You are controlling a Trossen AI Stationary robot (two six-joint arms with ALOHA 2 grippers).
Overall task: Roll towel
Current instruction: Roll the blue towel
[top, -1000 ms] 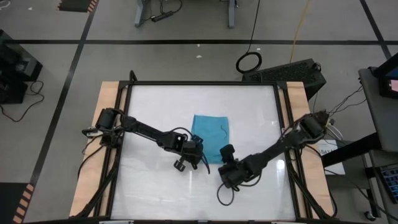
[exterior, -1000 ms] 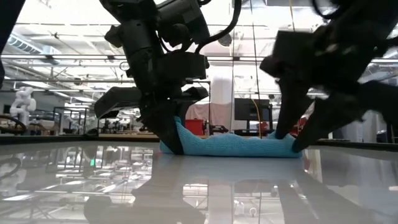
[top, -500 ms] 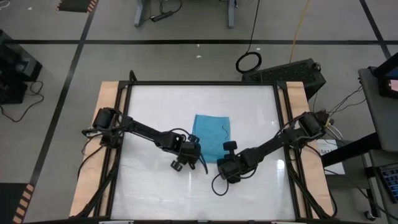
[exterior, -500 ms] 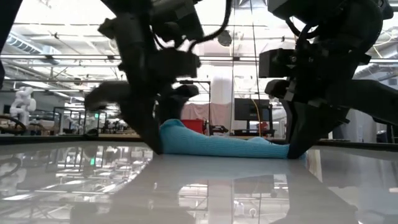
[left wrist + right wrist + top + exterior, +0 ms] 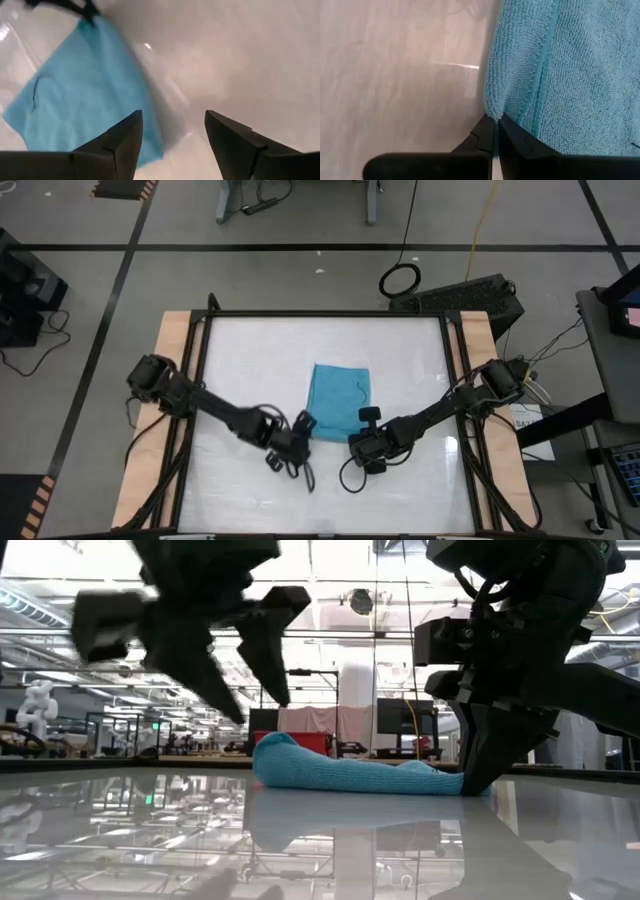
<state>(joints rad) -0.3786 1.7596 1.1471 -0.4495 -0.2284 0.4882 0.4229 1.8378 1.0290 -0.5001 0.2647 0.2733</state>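
My two dark arms, black all over

Both my arms are slim black jointed links with loose black cables looping off the wrists; my left gripper point(image 5: 300, 423) and right gripper point(image 5: 362, 418) end in wedge-shaped matte black fingers point(image 5: 122, 145) with flat inner faces.

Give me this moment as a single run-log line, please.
task: roll towel | left gripper: open, off the cloth | right gripper: shut on towel corner | towel: on table, one edge folded over
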